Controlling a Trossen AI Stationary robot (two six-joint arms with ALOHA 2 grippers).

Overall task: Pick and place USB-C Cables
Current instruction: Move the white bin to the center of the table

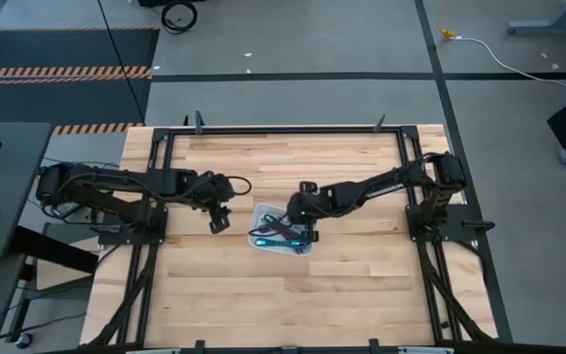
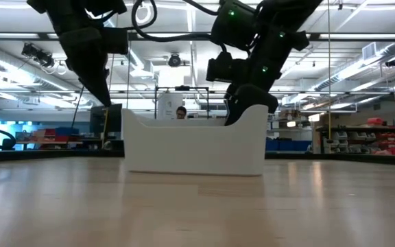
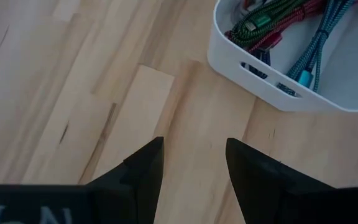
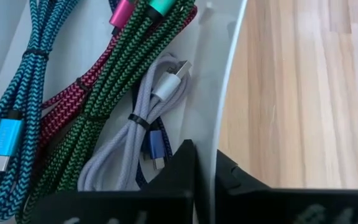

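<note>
A white bin (image 1: 259, 218) stands mid-table and holds the USB-C cables as bundles: green (image 4: 123, 81), teal (image 4: 17, 93), dark red (image 4: 73, 87) and pale grey (image 4: 135, 134). They lie on the bin's floor. My right gripper (image 4: 205, 165) is at the bin's right-hand wall, shut on it, and touches no cable. My left gripper (image 3: 194, 146) hangs open over bare wood just left of the bin (image 3: 260, 74), with nothing between its fingers. My right gripper has the bin's side wall (image 4: 215, 134) between its two fingers, at the rim. One finger (image 4: 179, 168) is inside the bin beside the pale grey bundle and the other (image 4: 238, 180) is outside. The fingers slant down from the table's right. The bin stands on the table (image 2: 197, 147).
The wooden tabletop (image 1: 224, 295) stretches wide in front of and behind the bin. A black frame (image 1: 283, 130) runs along the table's edges. A person shows far off in the room behind the bin (image 2: 181, 112).
</note>
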